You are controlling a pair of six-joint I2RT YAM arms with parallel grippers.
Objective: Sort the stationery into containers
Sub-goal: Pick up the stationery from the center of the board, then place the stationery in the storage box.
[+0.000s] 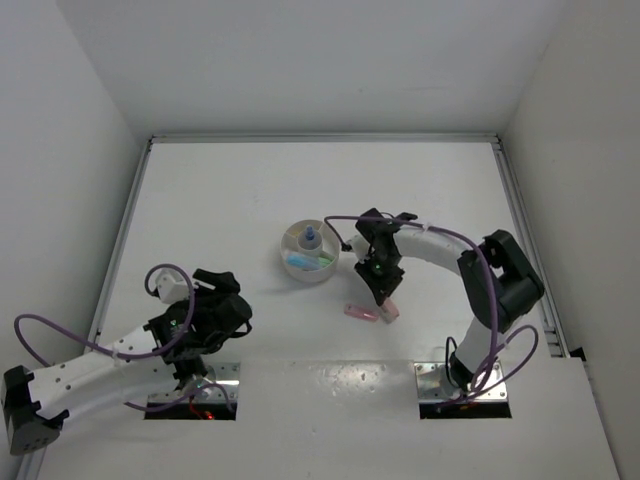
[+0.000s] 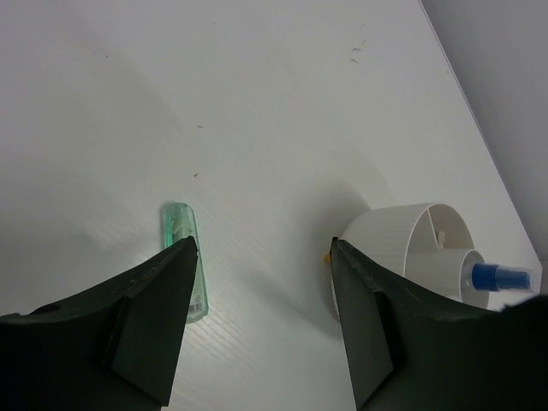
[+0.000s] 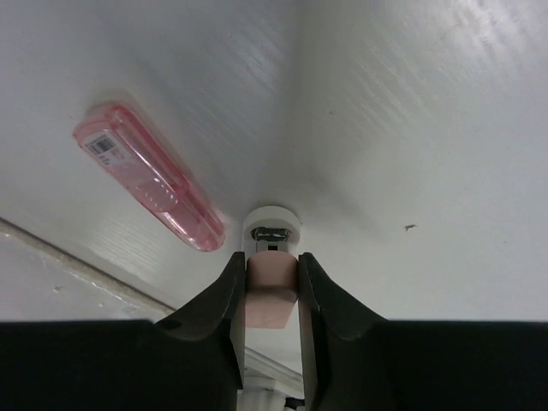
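left claw (image 2: pixel 261 250) spread wide, right claw (image 3: pixel 271 267) clamped

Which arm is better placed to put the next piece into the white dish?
Right. The right end effector is shut on a small pink piece, close to the dish. The left end effector is open and empty, a green bar lying ungrasped beside it.
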